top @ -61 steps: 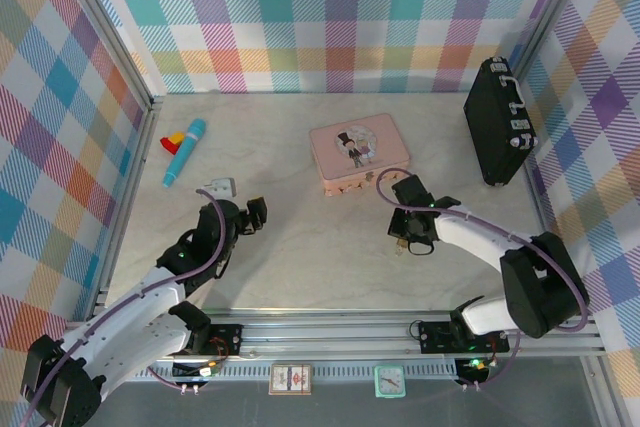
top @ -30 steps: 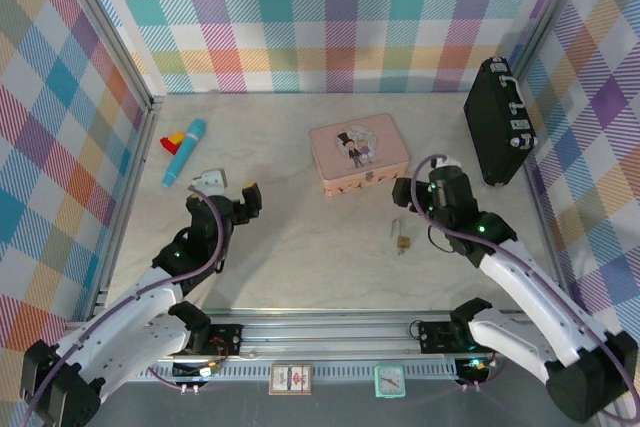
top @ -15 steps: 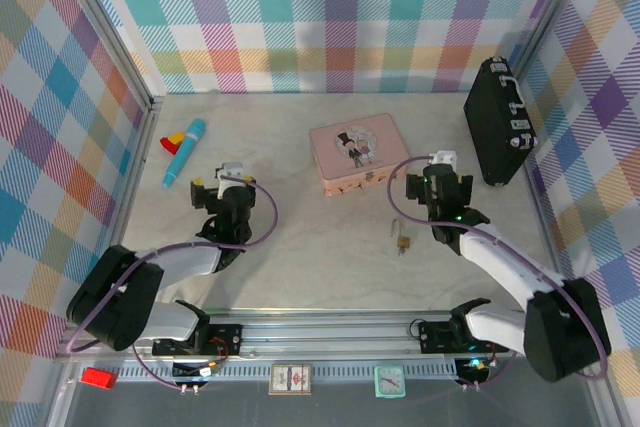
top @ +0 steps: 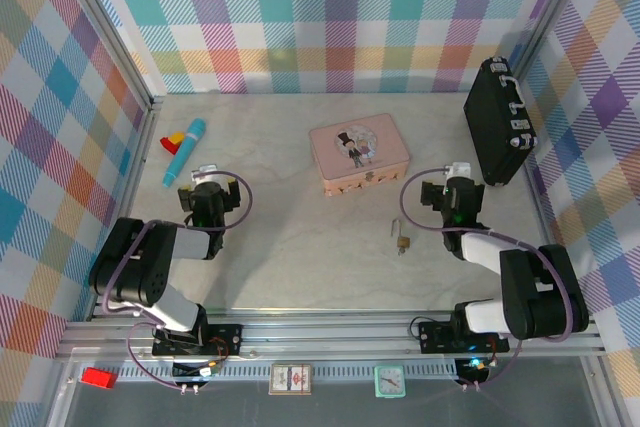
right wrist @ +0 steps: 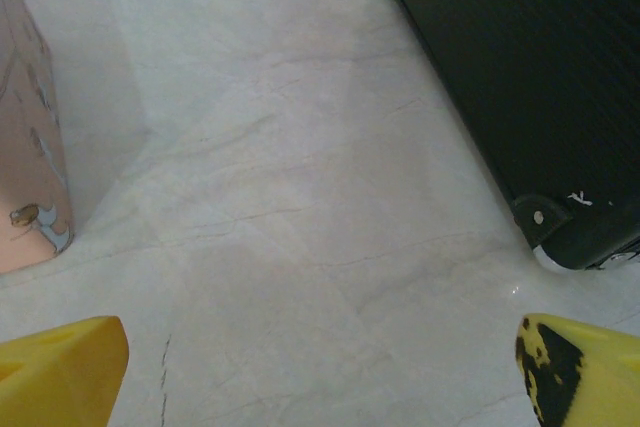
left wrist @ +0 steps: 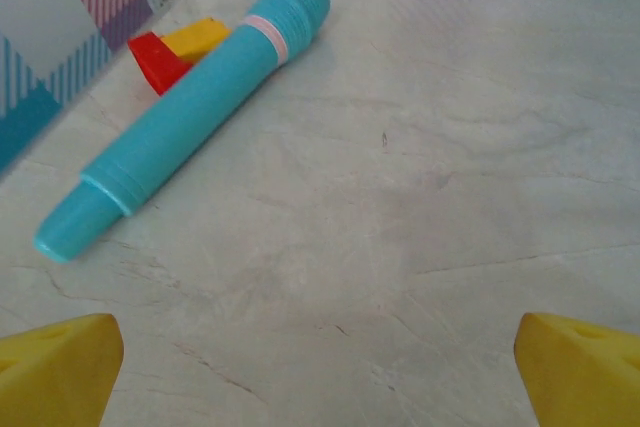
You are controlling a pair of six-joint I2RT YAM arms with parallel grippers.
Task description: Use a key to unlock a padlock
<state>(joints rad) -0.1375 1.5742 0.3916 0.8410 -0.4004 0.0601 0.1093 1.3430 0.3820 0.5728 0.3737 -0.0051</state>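
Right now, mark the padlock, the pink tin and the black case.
padlock [top: 403,243], top external view, on its brass body.
pink tin [top: 358,152], top external view, middle of its lid.
black case [top: 493,132], top external view, on its broad side.

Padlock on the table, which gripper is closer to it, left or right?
Right. The right gripper sits just beyond the padlock to its right; the left gripper is far off to its left, near the teal pen.

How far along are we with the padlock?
Done: unclear. The padlock lies on the table, too small to tell if it is open. In hand: nothing; left gripper and right gripper are open, apart from it. Left: confirm it is unlocked.
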